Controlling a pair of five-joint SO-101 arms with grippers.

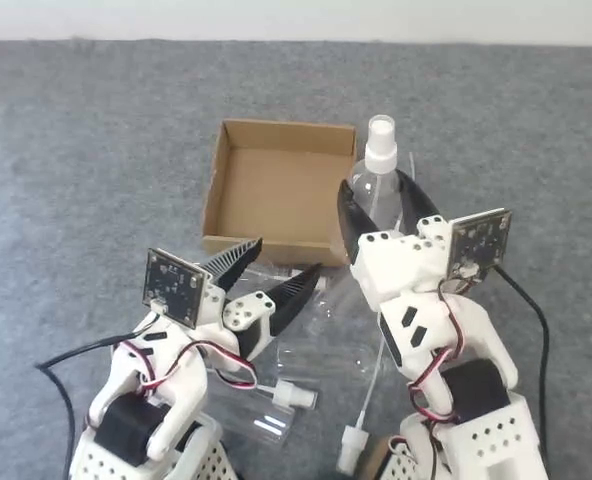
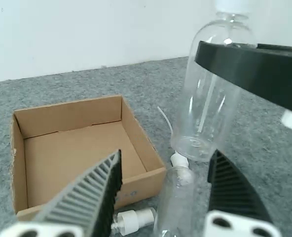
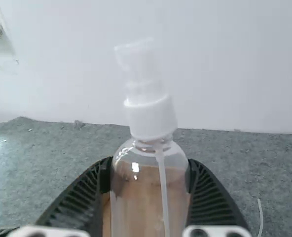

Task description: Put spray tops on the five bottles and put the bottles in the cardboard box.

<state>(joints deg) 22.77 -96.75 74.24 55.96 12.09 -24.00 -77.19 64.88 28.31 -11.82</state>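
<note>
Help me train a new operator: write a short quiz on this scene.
1. True or false: the box is empty.
2. The bottle held upright in the right claw has: A) no top; B) a spray top fitted; C) a cork.
3. Fill in: the left claw, near the front of the box, is ____ (open or shut).

Key: 1 true; 2 B; 3 open.
</note>
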